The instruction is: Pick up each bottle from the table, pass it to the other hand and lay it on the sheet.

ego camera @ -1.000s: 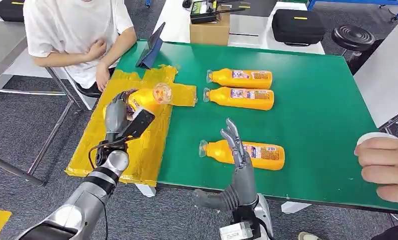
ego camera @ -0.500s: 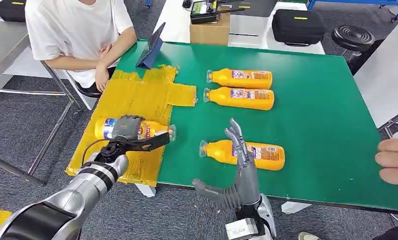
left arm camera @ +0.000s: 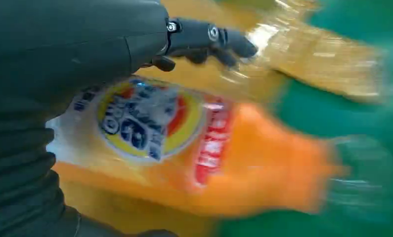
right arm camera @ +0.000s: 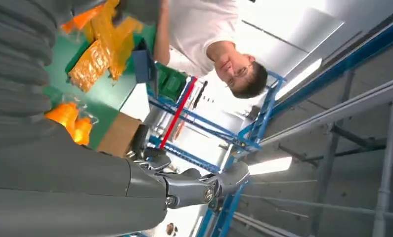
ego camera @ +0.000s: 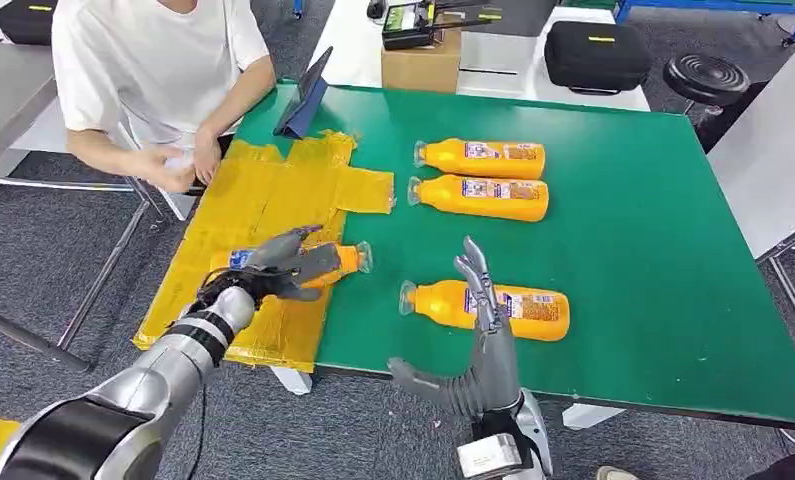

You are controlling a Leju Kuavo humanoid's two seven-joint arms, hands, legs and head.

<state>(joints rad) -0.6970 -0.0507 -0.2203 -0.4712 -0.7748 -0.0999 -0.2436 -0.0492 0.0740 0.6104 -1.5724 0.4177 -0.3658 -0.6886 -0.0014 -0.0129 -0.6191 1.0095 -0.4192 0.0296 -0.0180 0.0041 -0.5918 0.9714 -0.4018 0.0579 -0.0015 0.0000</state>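
Left robot hand [ego camera: 285,267] over bottle [ego camera: 343,260] on yellow sheet [ego camera: 263,205], fingers draped, grip loosening; right robot hand [ego camera: 478,330] spread wide, empty, raised at tabletop [ego camera: 633,230] edge; three bottles [ego camera: 485,185] waiting on green; roughly quarter done.

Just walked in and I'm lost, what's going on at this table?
A humanoid robot is moving orange bottles from a green table onto a yellow sheet. Its left hand rests over a bottle lying at the sheet's edge. Its right hand is raised, open, in front of the nearest bottle; two more bottles lie farther back. A person in a white shirt sits at the corner.
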